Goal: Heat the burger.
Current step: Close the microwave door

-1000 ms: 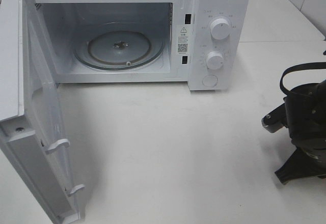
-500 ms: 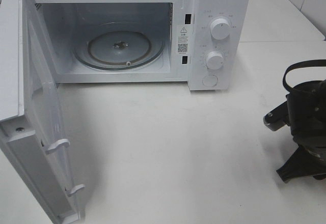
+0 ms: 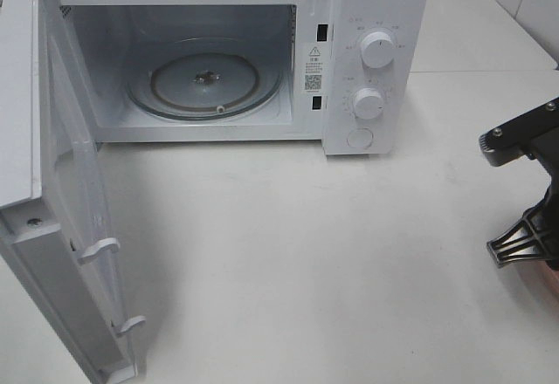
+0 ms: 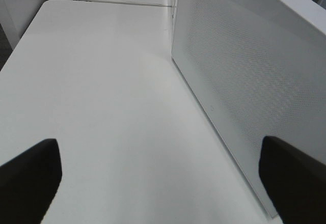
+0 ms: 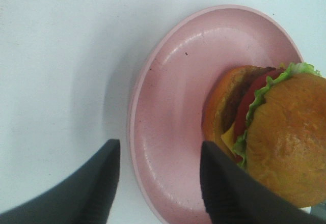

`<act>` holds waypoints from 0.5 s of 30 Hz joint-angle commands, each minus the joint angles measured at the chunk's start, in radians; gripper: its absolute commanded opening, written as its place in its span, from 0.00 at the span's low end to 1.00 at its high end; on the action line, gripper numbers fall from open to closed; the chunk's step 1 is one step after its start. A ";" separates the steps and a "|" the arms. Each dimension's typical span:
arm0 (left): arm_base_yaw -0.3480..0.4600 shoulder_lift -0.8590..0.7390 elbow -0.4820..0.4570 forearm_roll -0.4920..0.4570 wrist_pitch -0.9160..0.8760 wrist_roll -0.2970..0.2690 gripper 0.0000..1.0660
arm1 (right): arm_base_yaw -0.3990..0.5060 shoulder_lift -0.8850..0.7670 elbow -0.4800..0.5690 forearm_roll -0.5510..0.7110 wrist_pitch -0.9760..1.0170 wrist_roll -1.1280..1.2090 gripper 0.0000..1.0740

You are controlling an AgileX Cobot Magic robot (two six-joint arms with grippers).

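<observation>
Black right arm [image 3: 533, 183] with visible screws; dark, matte tool fingers [image 5: 224, 188].

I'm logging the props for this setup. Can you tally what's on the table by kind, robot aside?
Microwave: 1, door open, glass turntable bare
Pink plate: 1
Burger: 1, lying on the plate
Total: 3
</observation>
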 commanded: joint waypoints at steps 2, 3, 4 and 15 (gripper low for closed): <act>0.003 -0.017 0.001 0.000 0.000 -0.001 0.92 | -0.001 -0.120 0.000 0.112 -0.009 -0.159 0.67; 0.003 -0.017 0.001 0.000 0.000 -0.001 0.92 | -0.001 -0.120 0.000 0.112 -0.009 -0.159 0.67; 0.003 -0.017 0.001 0.000 0.000 -0.001 0.92 | -0.001 -0.162 0.000 0.160 -0.006 -0.218 0.70; 0.003 -0.017 0.001 0.000 0.000 -0.001 0.92 | -0.001 -0.400 -0.001 0.485 0.035 -0.596 0.76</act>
